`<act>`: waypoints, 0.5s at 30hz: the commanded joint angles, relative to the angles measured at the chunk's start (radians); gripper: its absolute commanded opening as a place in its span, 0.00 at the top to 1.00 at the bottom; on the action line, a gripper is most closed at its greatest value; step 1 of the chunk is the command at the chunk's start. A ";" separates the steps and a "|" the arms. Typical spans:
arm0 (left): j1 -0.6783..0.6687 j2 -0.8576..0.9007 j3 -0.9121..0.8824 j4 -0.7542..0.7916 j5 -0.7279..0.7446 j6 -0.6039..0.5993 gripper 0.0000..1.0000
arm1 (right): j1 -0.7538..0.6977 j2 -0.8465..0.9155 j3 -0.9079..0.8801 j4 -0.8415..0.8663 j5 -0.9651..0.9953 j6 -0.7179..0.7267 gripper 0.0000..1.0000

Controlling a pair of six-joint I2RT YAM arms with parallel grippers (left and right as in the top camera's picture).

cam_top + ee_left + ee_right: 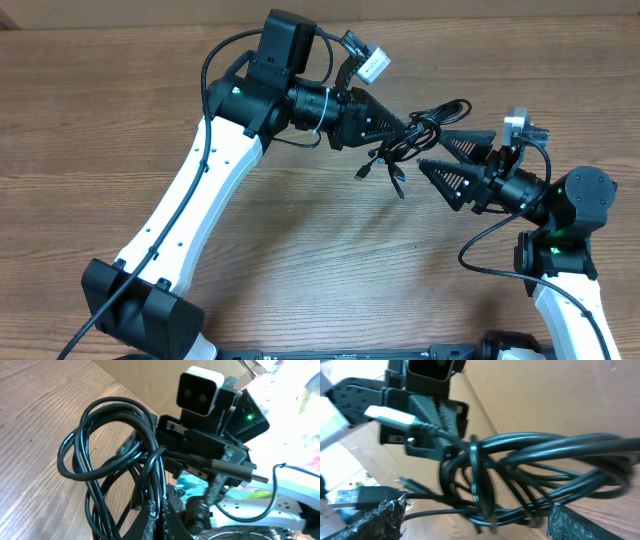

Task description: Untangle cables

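The cables (430,120) are a bunch of thin black loops held above the table, with plug ends (378,168) dangling below. My left gripper (407,127) is shut on the bunch from the left. In the left wrist view the fingers (150,519) are pressed together and the loops (100,452) spread out beyond them. My right gripper (431,150) stands open on the bunch's right side, both fingers short of it. In the right wrist view the strands (530,460) run across beyond the wide-apart pads (577,522), and a silver plug (390,416) sticks out at upper left.
The wooden table (330,270) lies below both arms. The left arm's white link (190,200) slants across the left half and the right arm's base (565,250) stands at the right. A thick robot cable (490,250) loops by the right arm.
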 commanded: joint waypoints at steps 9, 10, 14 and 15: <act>-0.031 -0.005 -0.001 0.002 0.123 -0.031 0.96 | -0.003 0.002 0.014 -0.052 0.091 -0.079 0.18; -0.040 -0.005 -0.001 0.002 0.120 -0.029 0.95 | -0.003 0.002 0.014 -0.052 0.091 -0.078 0.18; -0.073 -0.005 -0.001 0.001 0.057 -0.028 0.96 | -0.002 0.002 0.014 -0.053 0.085 -0.078 0.24; -0.081 -0.005 -0.001 0.002 0.034 -0.028 0.96 | -0.002 0.002 0.014 -0.053 0.081 -0.078 0.30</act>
